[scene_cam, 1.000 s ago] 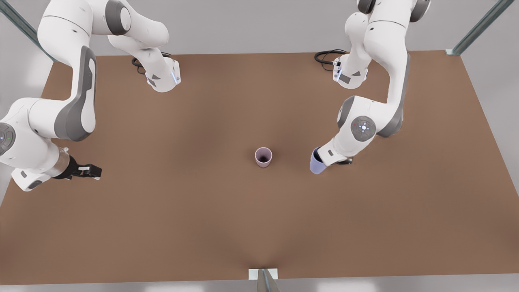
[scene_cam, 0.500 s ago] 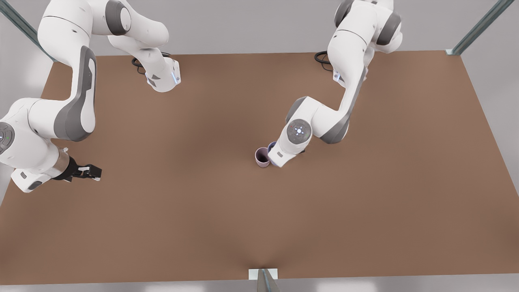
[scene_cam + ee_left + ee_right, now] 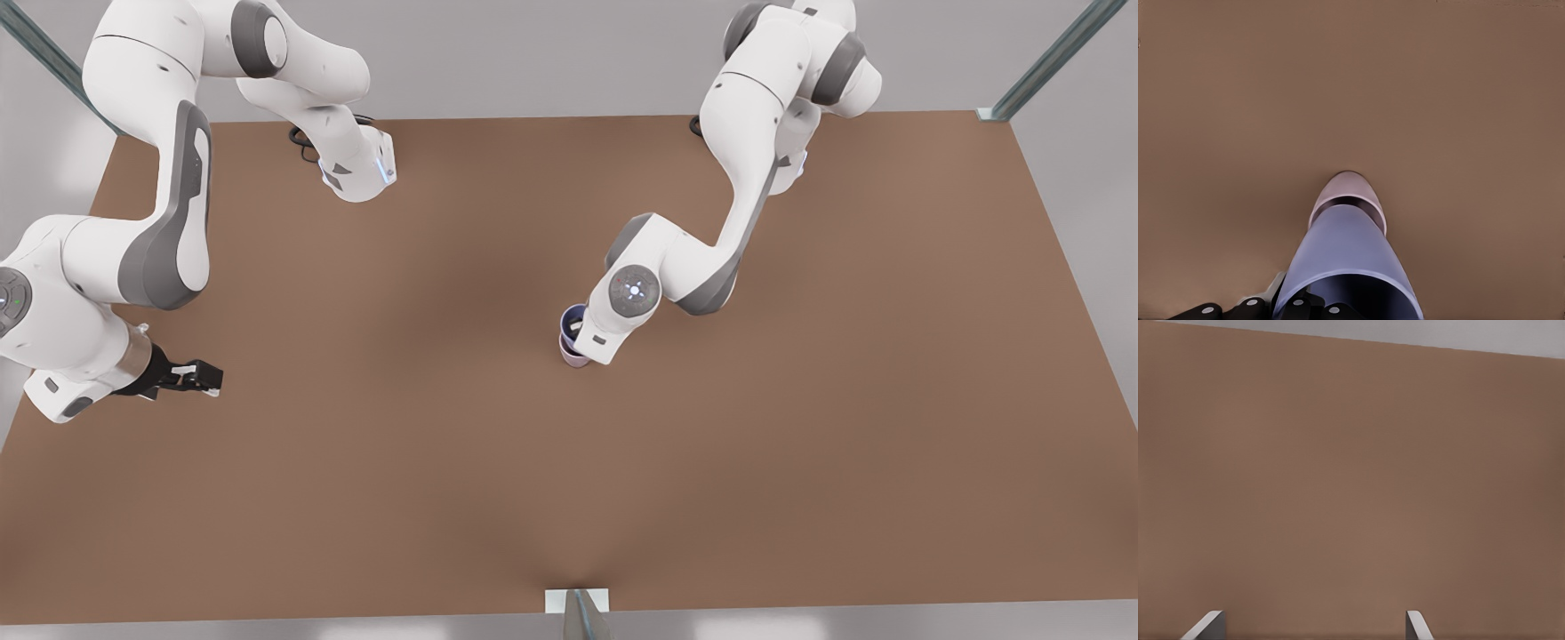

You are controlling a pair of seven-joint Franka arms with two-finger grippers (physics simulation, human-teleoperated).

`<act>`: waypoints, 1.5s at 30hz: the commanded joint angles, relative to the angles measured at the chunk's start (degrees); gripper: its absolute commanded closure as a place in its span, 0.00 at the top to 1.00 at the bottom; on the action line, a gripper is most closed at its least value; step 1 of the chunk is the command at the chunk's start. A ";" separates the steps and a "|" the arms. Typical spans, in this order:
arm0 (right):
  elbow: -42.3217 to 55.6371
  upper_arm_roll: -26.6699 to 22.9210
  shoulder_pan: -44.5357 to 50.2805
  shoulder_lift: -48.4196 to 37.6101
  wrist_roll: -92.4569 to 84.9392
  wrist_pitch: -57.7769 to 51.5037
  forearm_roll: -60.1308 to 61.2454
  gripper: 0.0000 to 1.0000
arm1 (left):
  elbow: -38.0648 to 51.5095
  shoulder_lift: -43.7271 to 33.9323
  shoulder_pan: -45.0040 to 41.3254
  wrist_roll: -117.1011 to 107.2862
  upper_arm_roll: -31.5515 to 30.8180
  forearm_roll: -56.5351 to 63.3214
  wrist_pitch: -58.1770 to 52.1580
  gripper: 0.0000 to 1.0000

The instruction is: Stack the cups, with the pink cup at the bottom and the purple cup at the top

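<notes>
The pink cup [image 3: 574,359] stands upright at the middle of the table. Directly over it is the purple cup [image 3: 572,317], whose base meets the pink cup's mouth; how deep it sits I cannot tell. My left gripper [image 3: 580,331], on the arm at the front view's right, is shut on the purple cup's rim. In the left wrist view the purple cup [image 3: 1348,257] covers most of the pink cup [image 3: 1349,189], with the gripper [image 3: 1298,310] at the purple rim. My right gripper [image 3: 200,377] waits open near the table's edge at the front view's left, its fingertips [image 3: 1206,625] over bare table.
The brown table [image 3: 800,462] spreads wide around the cups. Both arm bases [image 3: 360,173] stand at its far edge with cables beside them. A metal post [image 3: 578,613] rises at the near edge.
The left arm carried the purple cup from the front view's right across to the pink cup and now holds it right over that cup. The right arm stayed put.
</notes>
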 commanded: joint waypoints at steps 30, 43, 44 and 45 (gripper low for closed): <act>0.12 -0.02 0.01 0.02 -0.60 0.09 0.04 1.00 | -0.42 2.30 -0.91 -13.15 -0.33 -2.21 0.96 0.37; 0.12 -0.02 0.01 0.19 -0.60 0.09 0.04 1.00 | 0.11 -1.04 0.06 -13.15 -0.07 -1.68 -1.24 0.45; 0.12 -0.02 0.01 0.19 -0.60 0.09 0.04 1.00 | 0.20 -2.62 0.49 -13.06 0.54 -1.42 -3.16 0.45; 0.12 -0.02 0.01 0.19 -0.60 0.09 0.04 1.00 | 3.26 -5.08 2.86 -12.71 2.73 -0.80 -10.53 0.51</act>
